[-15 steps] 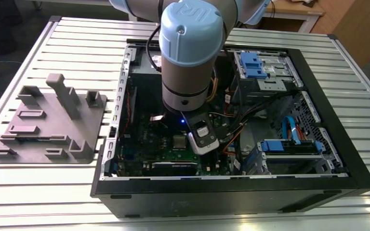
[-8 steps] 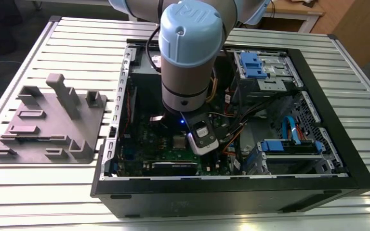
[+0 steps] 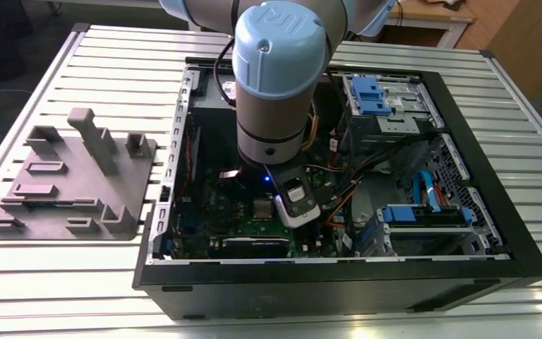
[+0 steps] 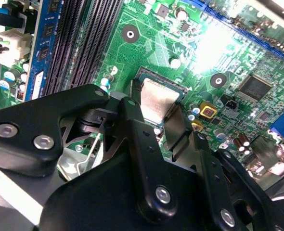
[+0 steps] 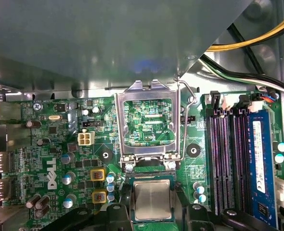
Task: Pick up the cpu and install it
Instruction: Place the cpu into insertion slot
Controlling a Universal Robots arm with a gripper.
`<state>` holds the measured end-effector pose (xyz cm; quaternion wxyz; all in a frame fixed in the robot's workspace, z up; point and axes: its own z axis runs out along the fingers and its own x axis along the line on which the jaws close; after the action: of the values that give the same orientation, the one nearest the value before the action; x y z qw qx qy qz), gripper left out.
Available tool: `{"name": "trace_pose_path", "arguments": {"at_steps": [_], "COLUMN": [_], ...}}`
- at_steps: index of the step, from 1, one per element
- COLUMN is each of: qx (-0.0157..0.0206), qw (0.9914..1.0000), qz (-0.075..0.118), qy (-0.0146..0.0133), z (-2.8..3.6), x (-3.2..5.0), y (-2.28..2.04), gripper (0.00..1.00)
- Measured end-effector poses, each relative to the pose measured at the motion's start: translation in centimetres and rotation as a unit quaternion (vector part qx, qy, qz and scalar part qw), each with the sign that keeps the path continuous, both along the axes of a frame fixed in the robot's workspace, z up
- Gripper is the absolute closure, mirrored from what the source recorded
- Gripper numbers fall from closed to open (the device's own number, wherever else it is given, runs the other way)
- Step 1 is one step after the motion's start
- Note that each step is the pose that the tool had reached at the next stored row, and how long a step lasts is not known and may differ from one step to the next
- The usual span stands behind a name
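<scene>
Gripper (image 4: 156, 109) is down inside the computer case (image 3: 497, 268), right over the socket (image 5: 151, 176). Its fingers (image 4: 132, 113) pinch the cpu (image 4: 157, 96) on two opposite edges, silver lid up. In both wrist views the chip sits level within the socket outline, at or just above the seat (can't tell whether it touches the contacts). In the first wrist view the load plate (image 5: 147, 120) is flipped up and back toward the case wall with the lever (image 5: 181, 115) raised alongside it, so the opening is free. The step in hand, as I read it, is placement. To do it well:

- Hold the chip flat, no tilt, edges parallel to the socket frame.
- Travel straight down with no sideways scrub, since the contacts underneath likely bend easily.
- Use near-zero press force. It should settle under its own weight.
- Make sure the corner mark and notches match the socket. I can't read them from here.
- Mind finger clearance. The tips sit close to the socket frame and to the yellow-topped components (image 5: 97, 174) just beside it on the motherboard (image 5: 50, 144).
- The RAM slots (image 5: 224, 154) are close by too, so mind them as well.
</scene>
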<state>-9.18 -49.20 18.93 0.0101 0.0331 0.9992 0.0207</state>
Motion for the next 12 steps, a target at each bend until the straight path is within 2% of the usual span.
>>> {"name": "trace_pose_path", "arguments": {"at_steps": [4,5,9,12], "qx": [0.0003,0.0002,-0.0001,0.0], "qw": [1.0,1.0,1.0,1.0], "qz": [0.0,0.0,0.0,0.0], "qy": [-0.0001,-0.0001,0.0,0.0003], "z": [-0.03,-0.03,0.01,0.27], "x": [0.01,0.0,0.0,0.01], "y": [0.01,0.01,0.0,0.0], "gripper": [0.55,0.49,0.49,0.49]}}
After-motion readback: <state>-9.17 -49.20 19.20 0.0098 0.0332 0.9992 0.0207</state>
